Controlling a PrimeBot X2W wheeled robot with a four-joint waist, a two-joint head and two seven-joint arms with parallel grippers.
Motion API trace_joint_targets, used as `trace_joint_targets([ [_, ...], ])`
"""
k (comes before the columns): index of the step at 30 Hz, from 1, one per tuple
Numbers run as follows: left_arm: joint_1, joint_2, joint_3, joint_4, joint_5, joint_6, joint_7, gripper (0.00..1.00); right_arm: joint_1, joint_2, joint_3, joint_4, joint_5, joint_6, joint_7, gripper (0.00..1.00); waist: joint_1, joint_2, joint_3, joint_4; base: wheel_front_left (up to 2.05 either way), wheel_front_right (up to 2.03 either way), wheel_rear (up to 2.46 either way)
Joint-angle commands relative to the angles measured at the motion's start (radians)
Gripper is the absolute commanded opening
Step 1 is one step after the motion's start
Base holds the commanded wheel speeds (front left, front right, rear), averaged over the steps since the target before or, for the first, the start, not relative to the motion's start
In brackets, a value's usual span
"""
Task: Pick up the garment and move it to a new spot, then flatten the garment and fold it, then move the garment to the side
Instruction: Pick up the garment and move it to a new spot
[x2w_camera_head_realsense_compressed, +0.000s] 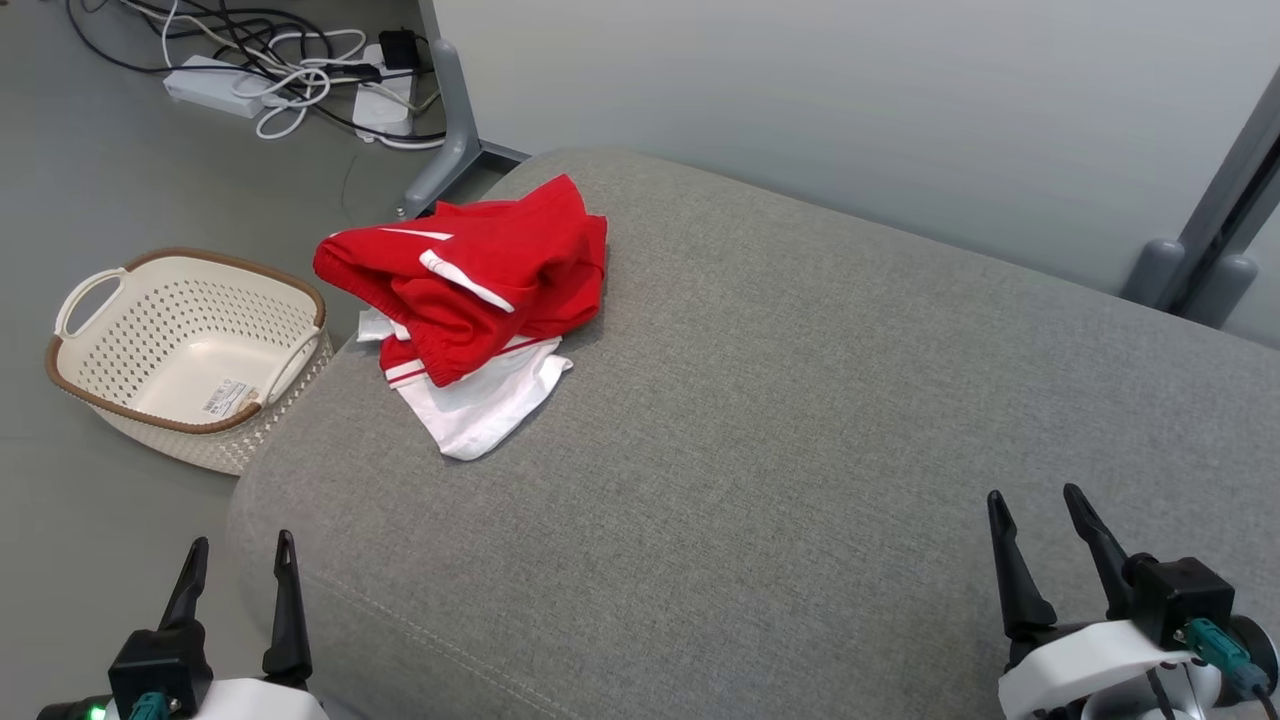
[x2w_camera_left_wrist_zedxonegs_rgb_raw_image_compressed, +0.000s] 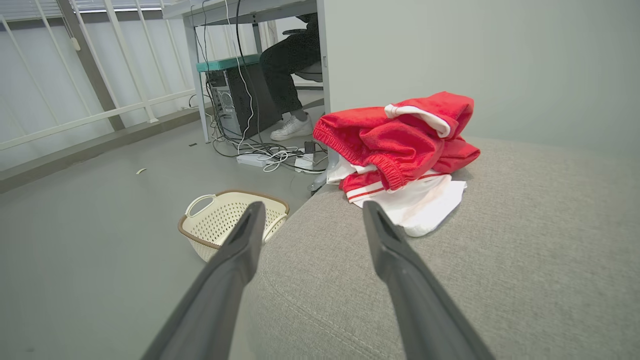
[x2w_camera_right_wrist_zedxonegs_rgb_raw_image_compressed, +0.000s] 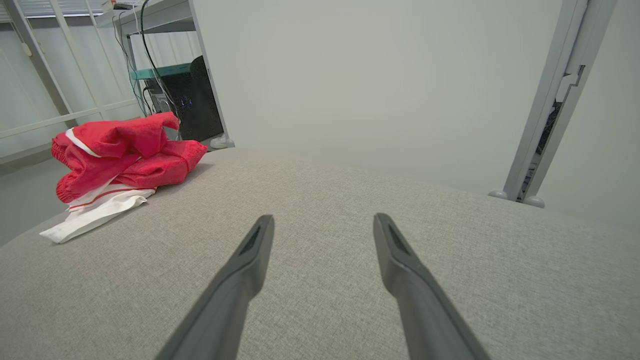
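On the grey cushion (x2w_camera_head_realsense_compressed: 800, 420), at its far-left corner, the red garment (x2w_camera_head_realsense_compressed: 470, 290) sits crumpled in a heap. It has white stripes, and a white part pokes out from under the red toward the robot. The heap lies close to the cushion's left edge, and a small white bit reaches that edge. Nothing is touching it.

The left gripper (x2w_camera_head_realsense_compressed: 243, 540) is at the lower left of the head view, jaws spread wide with nothing between them. In the left wrist view one finger lines up over the floor and the other over the cushion's near-left corner. Both point toward the garment, which is well apart from them.

The right gripper (x2w_camera_head_realsense_compressed: 1033, 492) is at the lower right, above bare cushion fabric. Its jaws are also wide apart and hold nothing. It is well apart from the garment, which shows far left in the right wrist view.

A cream perforated basket (x2w_camera_head_realsense_compressed: 75, 375) with a brown rim stands on the floor just beside the cushion's left end, with a label stuck inside it. Past it on the floor are white power strips (x2w_camera_head_realsense_compressed: 215, 85) and tangled cables (x2w_camera_head_realsense_compressed: 300, 60).

The left wrist view shows a desk (x2w_camera_left_wrist_zedxonegs_rgb_raw_image_compressed: 250, 10) with a computer tower (x2w_camera_left_wrist_zedxonegs_rgb_raw_image_compressed: 235, 100) under it. Beside the tower is a person's leg in dark trousers, ending in a white shoe (x2w_camera_left_wrist_zedxonegs_rgb_raw_image_compressed: 292, 127). A pale panel (x2w_camera_head_realsense_compressed: 850, 100) stands behind the cushion.
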Motion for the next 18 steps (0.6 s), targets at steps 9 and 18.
trace_joint_targets([
  [9,-0.042,-0.006,0.007,0.067,-0.052,-0.039,0.0,1.0,0.006,-0.013,-0.005,0.007,0.006,0.0,-0.005,1.0,0.0,-0.0001,0.014,0.0,0.0,0.0,0.0],
  [18,-0.237,0.022,0.054,0.202,-0.096,-0.087,0.0,1.0,-0.058,-0.059,0.054,-0.028,-0.005,0.0,-0.005,1.0,0.0,-0.0001,0.129,-0.156,0.0,0.0,0.0],
])
